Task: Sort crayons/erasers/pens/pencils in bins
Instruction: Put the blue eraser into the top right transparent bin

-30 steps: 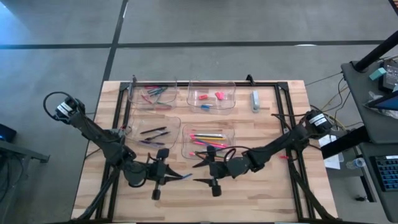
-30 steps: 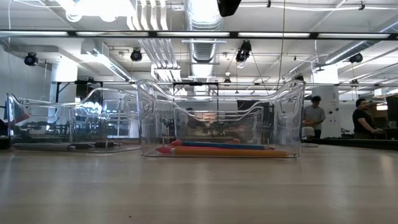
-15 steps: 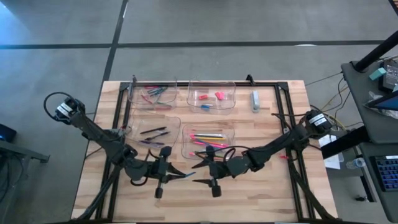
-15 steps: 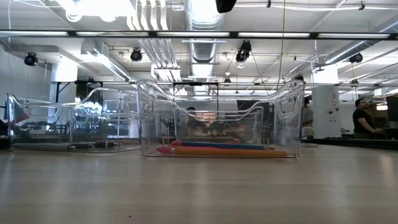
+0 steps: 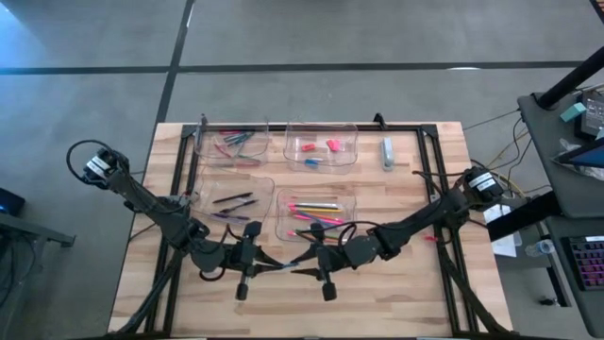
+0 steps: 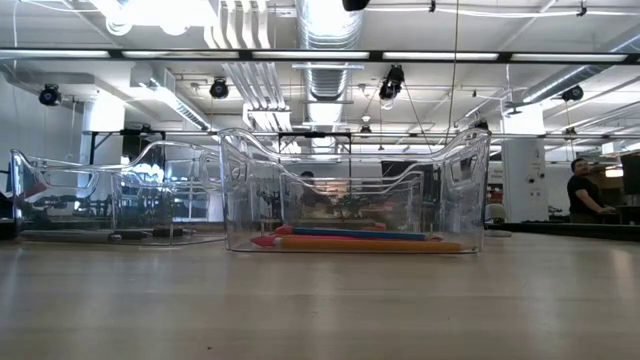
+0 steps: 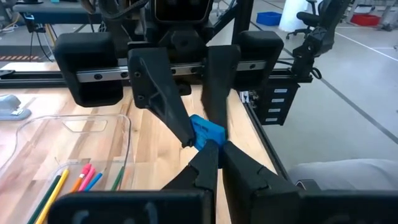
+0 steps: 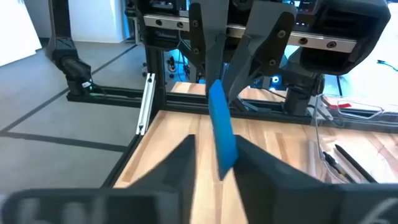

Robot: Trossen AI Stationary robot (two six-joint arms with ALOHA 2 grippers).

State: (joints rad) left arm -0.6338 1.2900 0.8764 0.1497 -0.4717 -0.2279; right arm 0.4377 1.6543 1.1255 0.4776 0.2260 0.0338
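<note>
Above the front of the table, the left gripper (image 5: pixel 269 265) holds a blue eraser (image 7: pixel 206 131) tight; the right gripper (image 5: pixel 294 265), jaws narrowing around it, should grip firmly before the left lets go.

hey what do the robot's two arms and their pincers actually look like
Both arms are dark, jointed and slim, each with a looped black cable near its base. The left pincer and right pincer each have two black, angular, tapering fingers on a dark crossbar.
</note>
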